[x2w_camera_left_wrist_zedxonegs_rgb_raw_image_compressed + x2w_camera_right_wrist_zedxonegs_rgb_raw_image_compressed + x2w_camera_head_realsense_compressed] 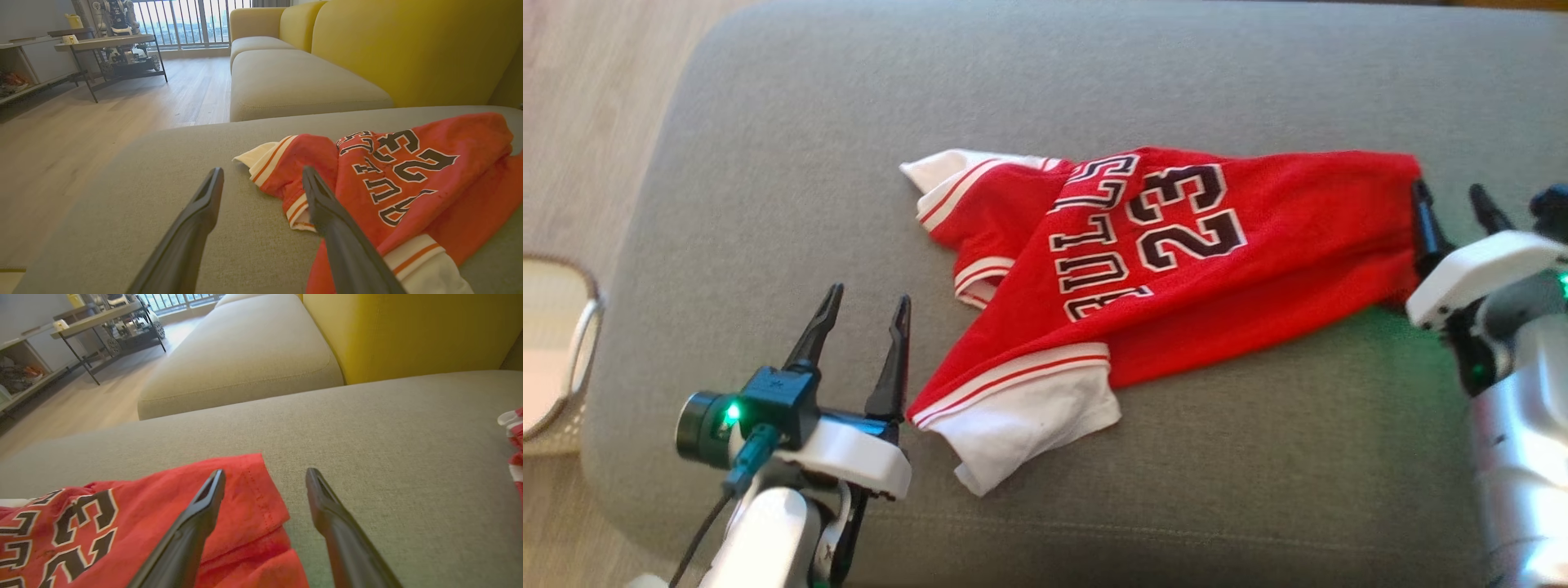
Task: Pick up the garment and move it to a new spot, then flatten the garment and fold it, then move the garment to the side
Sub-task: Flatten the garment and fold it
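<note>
Lying crumpled on the grey cushion [768,163]: red garment [1176,245], unheld.
Garment sits mid-cushion, folded partly over itself, number uppermost, white trim [1029,408] toward 7 o'clock. Left tool [867,294] at the garment's 8 o'clock, fingers apart, just beside the trim. Right tool [1448,188] at 3 o'clock, fingers apart: one over the red edge, the other over bare cushion.

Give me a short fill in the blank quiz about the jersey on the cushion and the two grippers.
1. The number printed on the red garment is ____.
2. The sleeve nearest the left gripper ends in plain ____ cloth.
3. The left gripper and the right gripper both have jaws that stand ____.
Missing words: 23; white; open.
</note>
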